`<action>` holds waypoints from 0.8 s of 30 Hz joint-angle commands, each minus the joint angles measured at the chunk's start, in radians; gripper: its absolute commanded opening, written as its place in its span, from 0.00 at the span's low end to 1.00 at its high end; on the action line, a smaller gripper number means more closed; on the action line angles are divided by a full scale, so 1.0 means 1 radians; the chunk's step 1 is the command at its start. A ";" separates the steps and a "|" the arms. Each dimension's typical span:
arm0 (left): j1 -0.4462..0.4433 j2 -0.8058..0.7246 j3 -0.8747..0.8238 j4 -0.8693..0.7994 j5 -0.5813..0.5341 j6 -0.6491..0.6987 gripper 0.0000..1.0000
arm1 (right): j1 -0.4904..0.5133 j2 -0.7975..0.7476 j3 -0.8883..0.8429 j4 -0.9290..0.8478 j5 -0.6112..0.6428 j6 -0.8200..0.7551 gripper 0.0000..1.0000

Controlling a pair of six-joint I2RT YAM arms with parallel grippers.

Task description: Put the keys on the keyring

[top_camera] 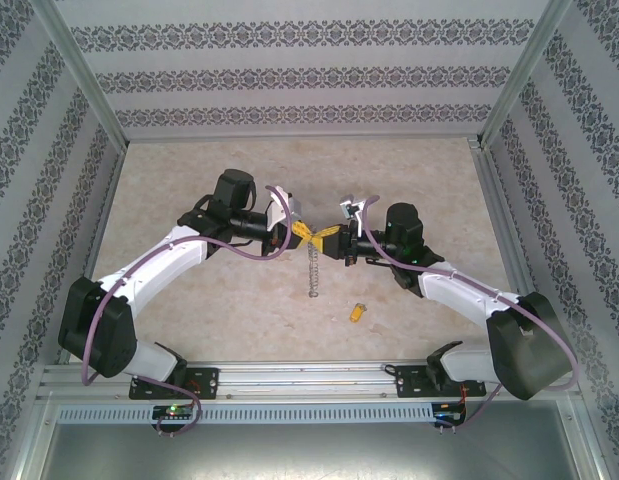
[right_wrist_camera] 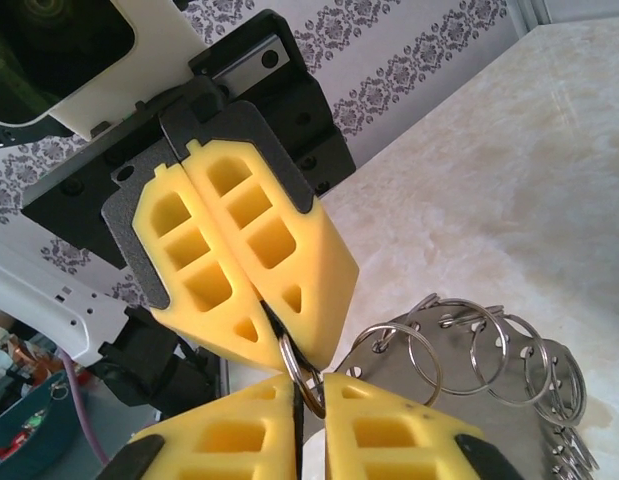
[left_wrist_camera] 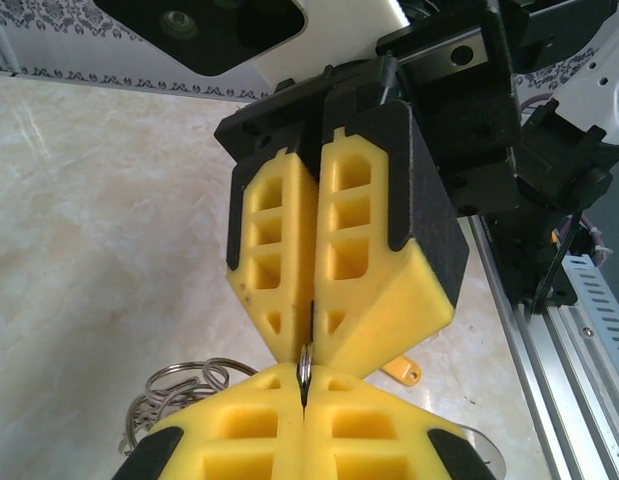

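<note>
the left fingers (left_wrist_camera: 239,435) and the right fingers (left_wrist_camera: 279,250) meet tip to tip. the left pair is squeezed tight, the right pair still part open, on the same thin bit of the keyring (right_wrist_camera: 289,355). its other rings (right_wrist_camera: 469,350) hang down toward the surface (top_camera: 189,180). one little yellow key (top_camera: 358,312) lies on the surface by the right arm, apart from the ring.

i think the ring could slip or twist out if the two pull different ways, as only the tips hold it. no fingers are free for the key, so one pair must leave the ring.

there is lots of bare room all round. the metal rail (top_camera: 309,378) is on the near side of the key, and the walls (top_camera: 49,150) are far off.
</note>
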 commanded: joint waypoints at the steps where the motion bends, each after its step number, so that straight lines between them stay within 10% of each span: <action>1: -0.015 0.005 0.018 0.041 0.059 0.004 0.00 | 0.018 -0.051 0.027 -0.002 0.037 -0.062 0.15; 24: -0.015 0.013 0.035 0.062 0.074 -0.075 0.00 | -0.044 -0.154 -0.029 0.016 0.039 -0.106 0.38</action>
